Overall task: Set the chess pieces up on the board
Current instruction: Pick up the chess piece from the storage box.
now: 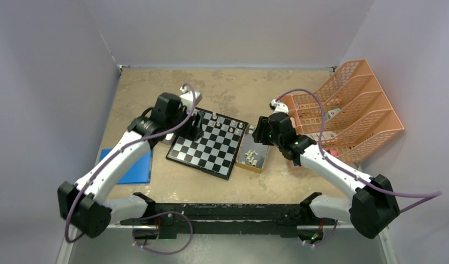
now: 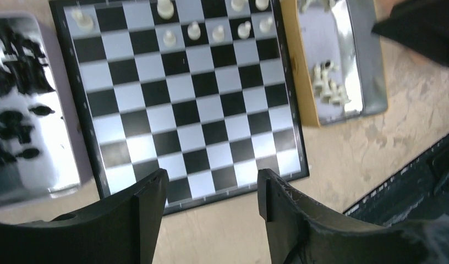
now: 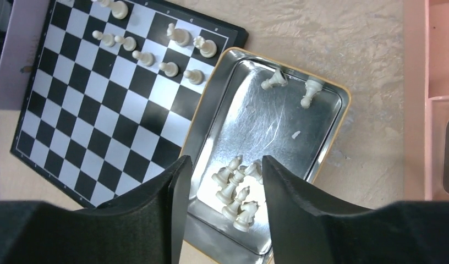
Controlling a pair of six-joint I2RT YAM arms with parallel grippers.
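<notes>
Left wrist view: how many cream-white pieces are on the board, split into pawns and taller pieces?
Pawns, in the second row of the board: 5
Taller pieces, in the edge row: 4
Total: 9

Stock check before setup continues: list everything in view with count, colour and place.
board: one, black and silvery-white checks, table centre
white pieces: about nine, cream, board's far rows
tray: one, metal, orange-rimmed, right of board
loose pieces: two apart plus a cluster, cream, in that tray
second tray: one, silvery, left of board, blurred black pieces inside
blue sheet: one, left of board
file rack: one, orange, far right
left gripper: one, black, open, above board
right gripper: one, black, open, above tray
</notes>
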